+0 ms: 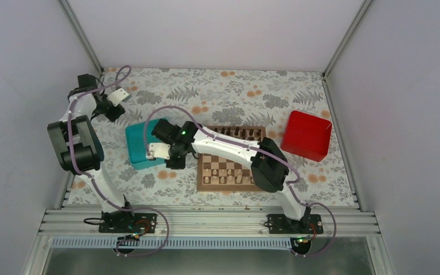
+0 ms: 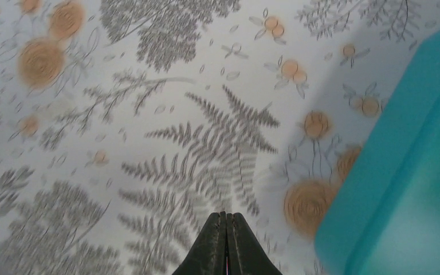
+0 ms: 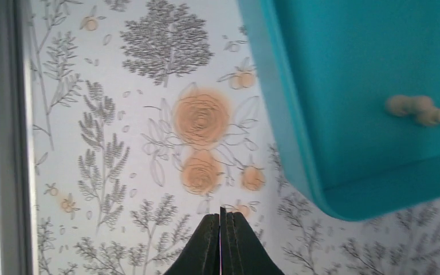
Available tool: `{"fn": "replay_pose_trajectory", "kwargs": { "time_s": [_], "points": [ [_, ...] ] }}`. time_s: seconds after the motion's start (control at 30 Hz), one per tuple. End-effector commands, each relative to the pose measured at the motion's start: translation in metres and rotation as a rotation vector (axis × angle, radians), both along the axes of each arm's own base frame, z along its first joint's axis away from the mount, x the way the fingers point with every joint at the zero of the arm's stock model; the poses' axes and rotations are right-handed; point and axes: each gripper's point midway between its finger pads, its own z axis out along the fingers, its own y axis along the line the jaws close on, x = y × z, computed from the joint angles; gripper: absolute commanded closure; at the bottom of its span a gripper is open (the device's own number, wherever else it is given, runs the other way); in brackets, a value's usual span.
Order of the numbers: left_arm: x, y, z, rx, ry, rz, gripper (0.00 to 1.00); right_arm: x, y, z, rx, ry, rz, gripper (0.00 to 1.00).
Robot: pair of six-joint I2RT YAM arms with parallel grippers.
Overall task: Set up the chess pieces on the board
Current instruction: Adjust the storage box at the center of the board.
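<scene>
The right arm (image 1: 223, 148) is stretched across the left part of the board (image 1: 229, 187) so that its jaws are brought to the near right corner of the teal tray (image 1: 139, 137), where pieces waiting to be placed seem to be kept. In the right wrist view the right jaws are seen pressed together with nothing between them. They hang over the flowered desk (image 3: 120, 143), just outside the tray's corner. A pale chess piece (image 3: 421, 110) is lying on its side inside the tray, a little apart from the jaws. It is judged that the jaws must be opened and carried over the tray wall before this piece can be taken. On the board, pale chess pieces (image 1: 224, 179) are stood in the near rows and dark pieces (image 1: 238, 133) in the far row. The middle is hidden by the arm, so how many are missing cannot be told. The left arm (image 1: 77, 146) is held at the far left of the desk, probably to leave room for the other. The left jaws are also closed on nothing, and the tray's edge is seen beside them in the left wrist view.
</scene>
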Motion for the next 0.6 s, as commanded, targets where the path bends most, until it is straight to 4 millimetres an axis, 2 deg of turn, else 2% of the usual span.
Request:
{"fn": "replay_pose_trajectory", "kwargs": {
  "time_s": [0.0, 0.13, 0.27, 0.57],
  "points": [
    [0.032, -0.013, 0.002, -0.058, -0.042, 0.009, 0.98, -0.012, 0.004, -0.015, -0.017, 0.056, 0.031, 0.96],
    [0.041, -0.017, -0.017, -0.053, -0.003, 0.006, 0.98, -0.008, 0.004, -0.034, -0.062, 0.054, 0.031, 0.96],
    [0.037, -0.015, -0.040, -0.032, 0.041, 0.008, 0.98, 0.002, 0.005, -0.052, -0.083, 0.044, 0.013, 0.96],
    [0.006, -0.023, -0.069, -0.017, 0.123, -0.033, 0.98, 0.045, 0.012, -0.053, -0.057, -0.030, -0.094, 0.96]
  ]
}}
